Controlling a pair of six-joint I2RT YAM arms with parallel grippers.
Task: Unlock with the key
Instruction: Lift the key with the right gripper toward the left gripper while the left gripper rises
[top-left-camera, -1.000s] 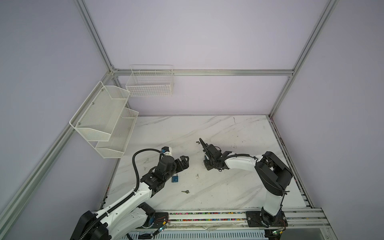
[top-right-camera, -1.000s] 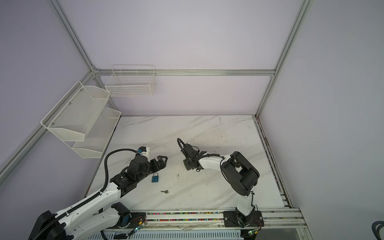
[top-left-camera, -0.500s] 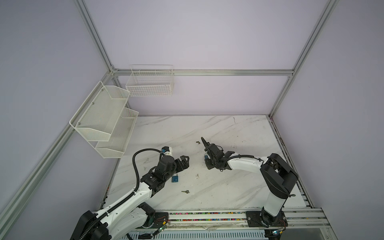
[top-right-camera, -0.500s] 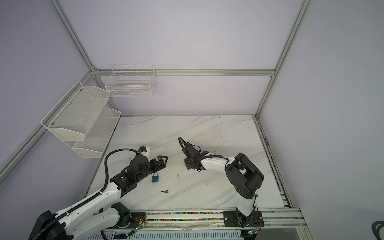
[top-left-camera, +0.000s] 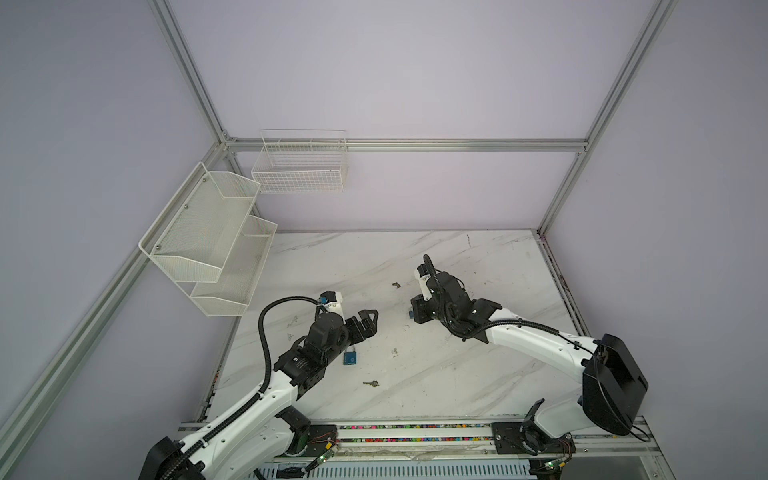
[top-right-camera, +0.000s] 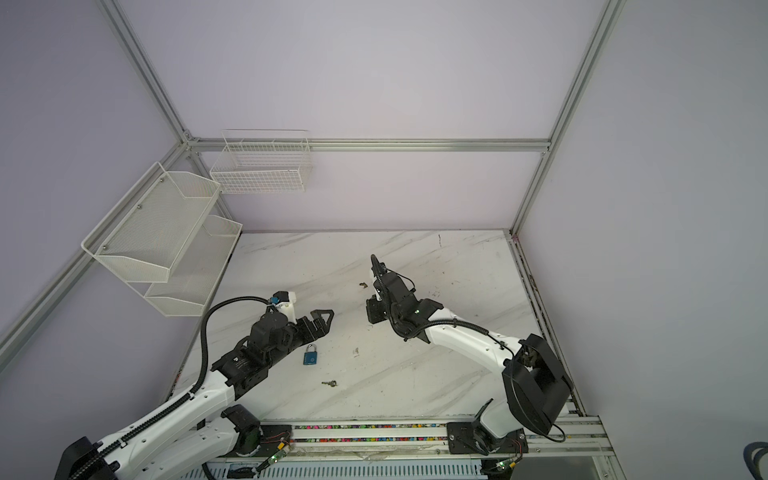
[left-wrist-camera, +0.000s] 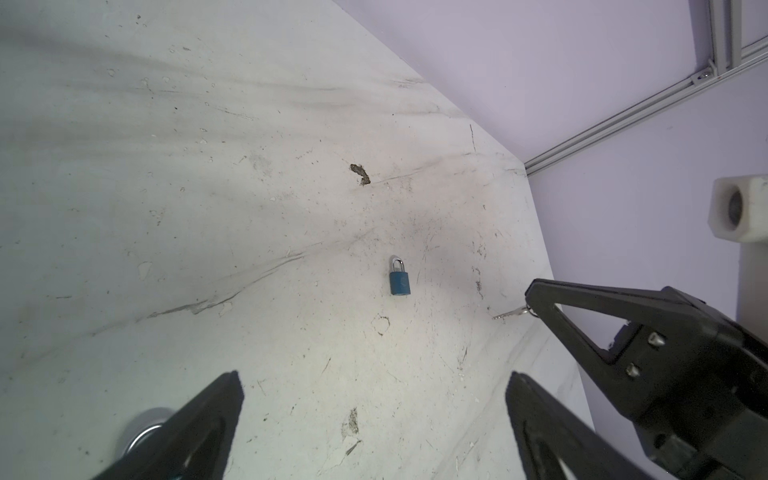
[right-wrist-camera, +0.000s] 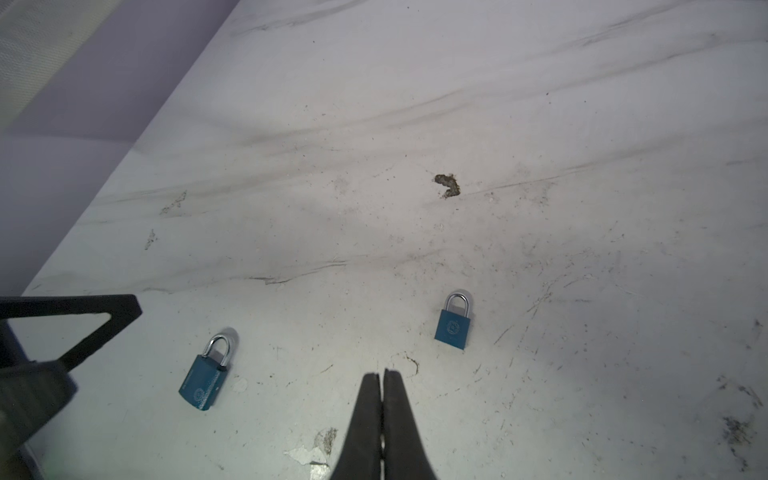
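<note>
Two blue padlocks lie flat on the marble table (top-left-camera: 478, 374). One padlock (top-left-camera: 350, 357) (right-wrist-camera: 203, 384) rests beside my left gripper (top-left-camera: 371, 323) (left-wrist-camera: 372, 376), which is wide open and holds nothing. The other padlock (right-wrist-camera: 453, 328) (left-wrist-camera: 400, 283) lies just past my right gripper (right-wrist-camera: 382, 371) (top-left-camera: 415, 311), which is shut on a key and hides most of it in both top views. A small key (top-left-camera: 371, 383) (top-right-camera: 329, 383) lies loose nearer the front. In the left wrist view a silver key (left-wrist-camera: 510, 313) shows held in the right gripper's fingertips (left-wrist-camera: 540, 299), partly covered.
White mesh shelves (top-left-camera: 208, 241) hang on the left wall and a wire basket (top-left-camera: 299, 166) on the back wall. A dark chip (top-left-camera: 395, 285) marks the tabletop behind the grippers. The arms' mounting rail (top-left-camera: 415, 428) runs along the front edge.
The right arm's elbow has swung out to the right and toward the front, while its gripper rose. The left arm, the padlock and the loose key have not moved.
</note>
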